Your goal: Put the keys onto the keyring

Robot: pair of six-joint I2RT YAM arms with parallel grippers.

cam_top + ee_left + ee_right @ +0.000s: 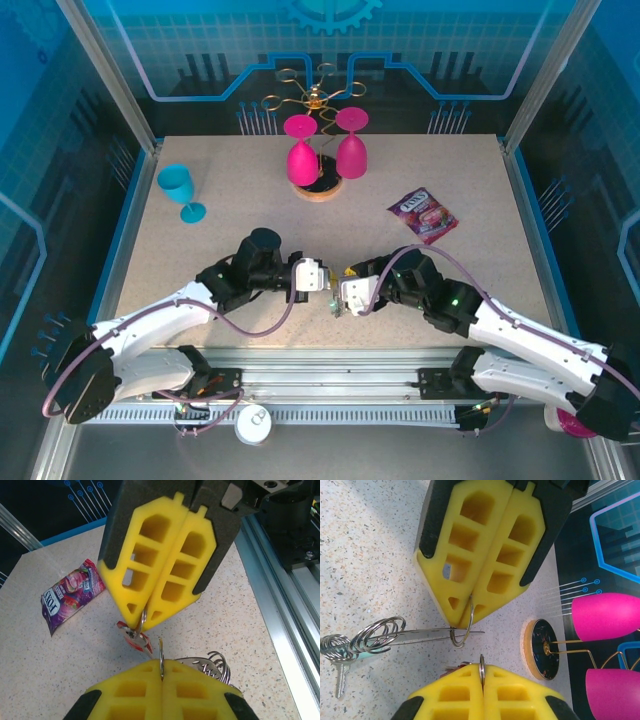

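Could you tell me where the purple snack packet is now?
The purple snack packet lies flat on the right half of the table, beyond the right arm and right of the pink glasses.

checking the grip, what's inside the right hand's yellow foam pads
A thin silvery metal ring is pinched there, a small red-tagged silvery key hanging from it. Part of the ring is covered by the pads.

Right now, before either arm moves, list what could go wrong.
1. The left tool grips the end ring of the chain, and the right tool grips the ring of the red key, by foam tips alone; either ring could twist or slip out.
2. The tools sit tip to tip; a small push could jam them together.
3. The chain and green key trail from the left tool and could snag.
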